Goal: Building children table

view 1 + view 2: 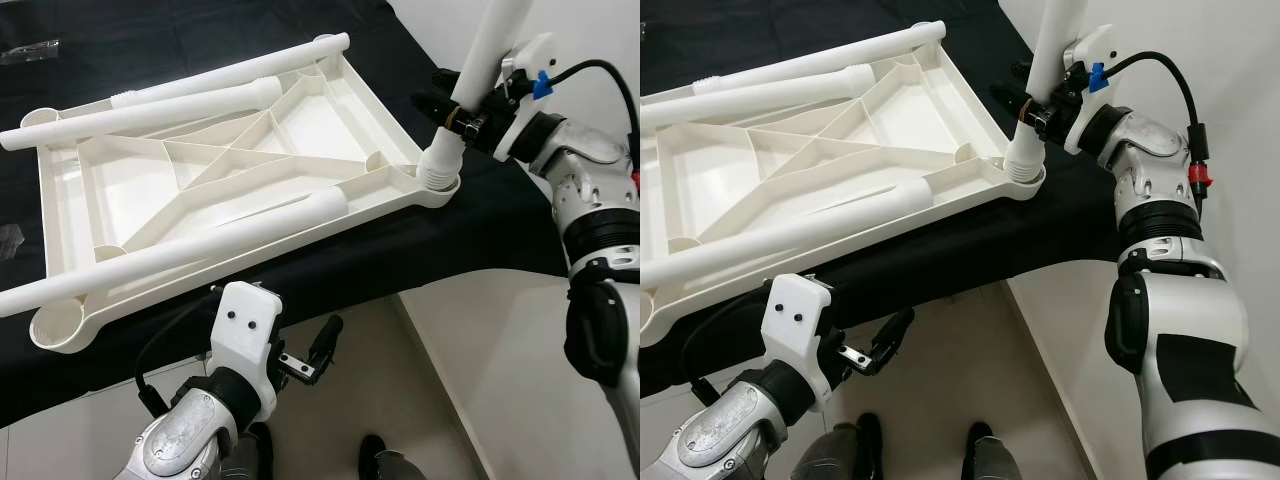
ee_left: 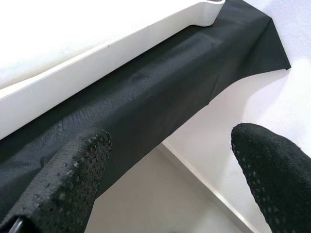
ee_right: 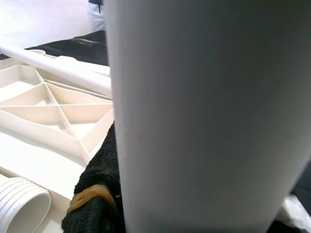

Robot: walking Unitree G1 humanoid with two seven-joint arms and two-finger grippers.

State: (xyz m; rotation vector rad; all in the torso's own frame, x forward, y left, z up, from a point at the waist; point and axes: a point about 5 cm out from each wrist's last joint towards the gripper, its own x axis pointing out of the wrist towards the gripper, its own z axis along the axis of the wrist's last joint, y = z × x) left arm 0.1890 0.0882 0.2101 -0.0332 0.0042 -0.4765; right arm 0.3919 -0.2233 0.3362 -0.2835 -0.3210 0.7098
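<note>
A white plastic tabletop (image 1: 225, 170) lies upside down on a black-covered surface (image 1: 470, 225), its ribs facing up. Three white legs lie across it: one along the near side (image 1: 180, 255), two at the far side (image 1: 170, 105). A fourth leg (image 1: 470, 80) stands upright in the right corner socket (image 1: 437, 180). My right gripper (image 1: 462, 112) is shut on that upright leg just above the socket. My left gripper (image 1: 305, 355) is open, low in front of the black surface's front edge, holding nothing.
The black cloth (image 2: 160, 82) hangs over the front edge. Pale floor (image 1: 420, 400) lies below and to the right. A person's feet (image 1: 980, 445) show on the floor. A white wall (image 1: 600, 30) rises behind the right arm.
</note>
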